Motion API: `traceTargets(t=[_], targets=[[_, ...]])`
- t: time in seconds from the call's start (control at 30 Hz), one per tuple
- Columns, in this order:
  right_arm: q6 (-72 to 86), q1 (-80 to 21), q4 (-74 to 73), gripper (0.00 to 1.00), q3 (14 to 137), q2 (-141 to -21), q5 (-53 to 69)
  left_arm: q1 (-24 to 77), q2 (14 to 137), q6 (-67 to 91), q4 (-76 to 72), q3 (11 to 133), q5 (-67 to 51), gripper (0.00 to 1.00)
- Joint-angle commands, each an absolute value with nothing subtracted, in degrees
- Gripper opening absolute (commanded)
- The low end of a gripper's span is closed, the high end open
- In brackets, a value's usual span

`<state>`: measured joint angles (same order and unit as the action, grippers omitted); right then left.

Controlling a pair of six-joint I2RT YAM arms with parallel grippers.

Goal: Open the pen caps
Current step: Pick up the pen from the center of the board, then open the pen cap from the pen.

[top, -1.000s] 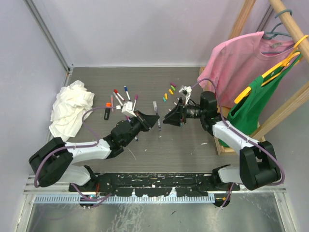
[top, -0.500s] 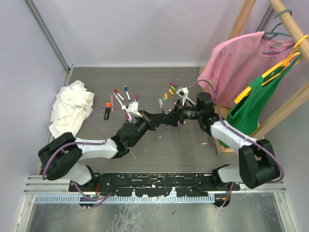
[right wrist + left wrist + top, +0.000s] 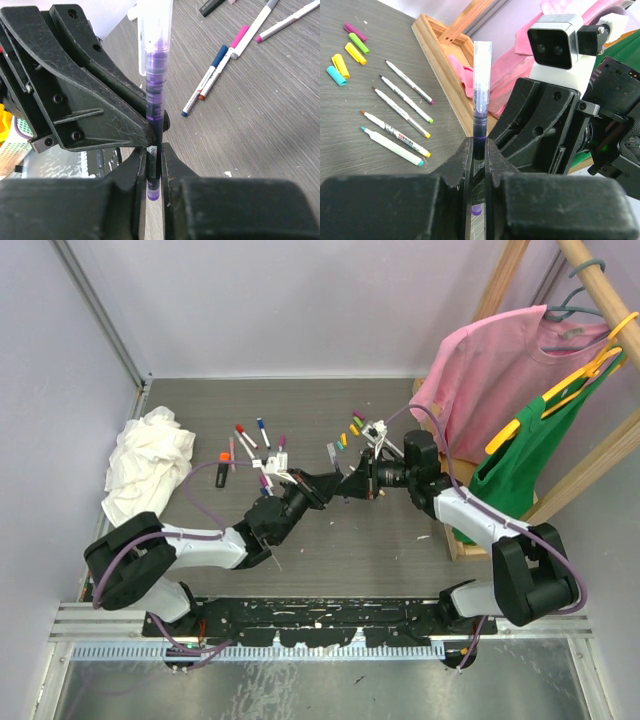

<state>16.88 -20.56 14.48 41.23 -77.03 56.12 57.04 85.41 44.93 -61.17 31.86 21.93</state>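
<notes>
A purple pen (image 3: 480,125) with a clear pen cap (image 3: 482,65) is held in the air between both arms over the middle of the table. My left gripper (image 3: 479,150) is shut on its dark barrel. My right gripper (image 3: 154,155) faces it and is shut on the same barrel (image 3: 155,105), right beside the left fingers. The capped end (image 3: 156,35) sticks out past both grippers. In the top view the two grippers (image 3: 335,487) (image 3: 352,487) meet tip to tip. Loose coloured pen caps (image 3: 350,50) lie beside several uncapped pens (image 3: 402,107).
A white rag (image 3: 145,465) lies at the left. Capped pens (image 3: 255,435) lie behind the left arm. A wooden rack (image 3: 470,540) with a pink shirt (image 3: 500,370) and a green garment (image 3: 530,460) stands at the right.
My left arm carried the pen right to the right gripper. The right gripper came in slightly and closed on the pen's barrel.
</notes>
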Motion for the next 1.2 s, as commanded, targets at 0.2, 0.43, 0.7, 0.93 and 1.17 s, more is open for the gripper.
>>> traceTargets(t=[0.2,0.43,0.7,0.93,1.17], targets=[[15.1,-20.6,12.6,0.01,45.7,-77.4,58.6,57.4,80.3,40.3,-66.3,31.2,22.9,0.41],[6.1,-20.5,-0.9,0.01,51.3,-79.5,61.6,53.9,68.9,40.7,-52.8,30.1,16.9,0.73],[1.1,-20.4,-8.3,0.01,54.6,-81.1,63.2,45.4,59.2,44.3,-31.3,34.7,5.8,0.91],[-0.1,-20.4,-9.3,0.01,54.8,-80.6,63.7,43.2,63.6,48.5,-21.8,42.0,3.0,0.85],[-0.6,-20.4,-9.7,0.01,54.9,-80.8,63.6,43.1,71.3,50.3,-22.3,47.7,0.2,0.71]])
